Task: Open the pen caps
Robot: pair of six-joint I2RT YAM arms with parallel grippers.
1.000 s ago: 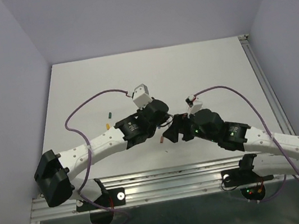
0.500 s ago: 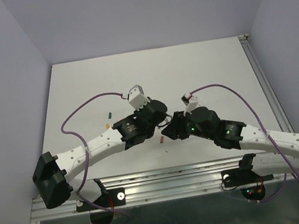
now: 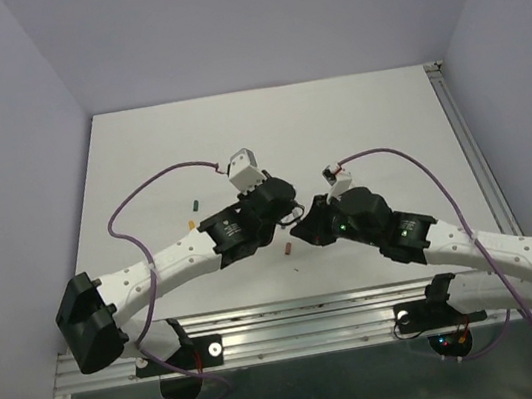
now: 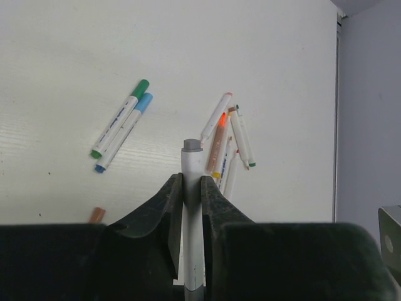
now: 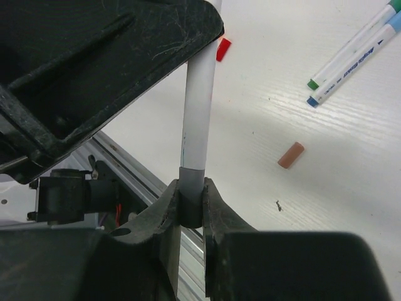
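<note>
My left gripper (image 4: 192, 182) is shut on a white pen (image 4: 192, 164) with a grey end (image 4: 191, 145), held above the table. My right gripper (image 5: 191, 188) is shut on the grey pen cap (image 5: 191, 179) at the other end of that barrel (image 5: 199, 106). In the top view the two grippers (image 3: 289, 218) (image 3: 303, 230) meet tip to tip over the near middle of the table. A green pen (image 4: 119, 118) and a blue pen (image 4: 124, 132) lie side by side. A cluster of several pens (image 4: 225, 135) lies further right.
Loose caps lie on the white table: an orange-brown one (image 5: 291, 155) (image 3: 286, 251), a red one (image 5: 223, 49) and a green one (image 3: 192, 204). The metal rail at the table's near edge (image 3: 303, 307) runs just below the grippers. Purple cables (image 3: 144, 193) loop over both arms.
My right gripper has moved left up to the left gripper and closed its jaws on the grey cap. The left gripper has kept hold of the pen, shifting only slightly.
</note>
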